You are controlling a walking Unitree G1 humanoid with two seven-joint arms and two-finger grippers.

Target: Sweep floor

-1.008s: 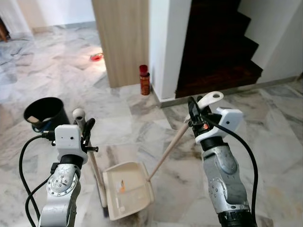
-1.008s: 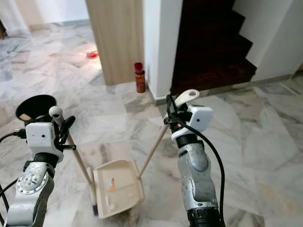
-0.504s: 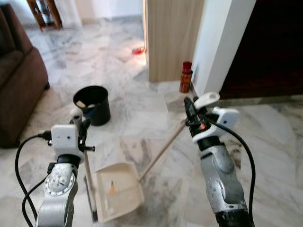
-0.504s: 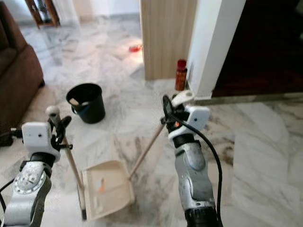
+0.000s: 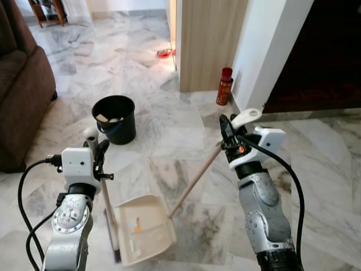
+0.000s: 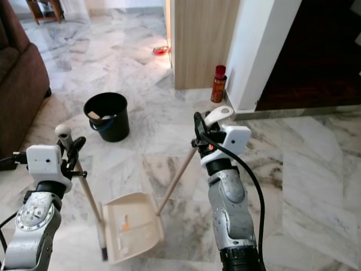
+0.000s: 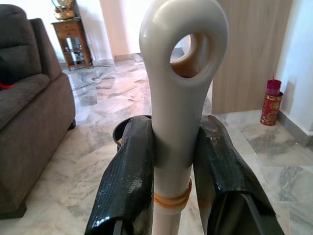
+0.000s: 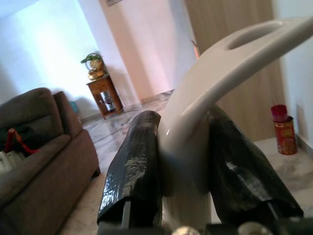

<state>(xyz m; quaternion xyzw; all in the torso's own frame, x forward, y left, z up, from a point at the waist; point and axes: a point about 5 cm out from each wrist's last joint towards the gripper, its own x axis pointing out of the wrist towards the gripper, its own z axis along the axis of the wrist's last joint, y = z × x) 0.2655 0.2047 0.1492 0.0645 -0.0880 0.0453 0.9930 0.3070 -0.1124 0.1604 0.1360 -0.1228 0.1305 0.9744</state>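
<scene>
**Broom in my left, dustpan in my right, marble floor**

Far left: one brown fabric sofa [image 5: 20,84], soft and matte, on the pale grey-veined marble floor [image 5: 169,130], which is glossy, in big square slabs. Behind it one small wooden side table [image 7: 73,41].

My left gripper [image 7: 173,161] has its two black textured fingers [image 7: 129,181] clamped tight on the broom handle [image 7: 176,117]: smooth grey-white plastic cap, rounded with one hanging hole, one orange ring just below my grip. The pole below is light wood and runs down to the floor beside the dustpan's left edge; the brush end is dark and blurred, can't make out more.

One black round bucket [image 5: 114,117], plastic, open top, some light scraps inside, stands on the floor ahead of my left arm.

One cream plastic dustpan [image 5: 144,236], flat and squarish with raised walls, rests on the floor between my arms; one small orange bit inside. Its long wooden handle [image 5: 194,180] slants up to my right gripper [image 8: 183,166], whose two black fingers [image 8: 132,166] are closed around the cream looped grip.

Beyond: one tan wood-grain panel [image 5: 208,42], one red cylindrical can [image 5: 224,86] at the foot of a white wall corner [image 5: 265,51], one small red object [image 5: 164,53] on the floor farther off. Dark opening at right.
</scene>
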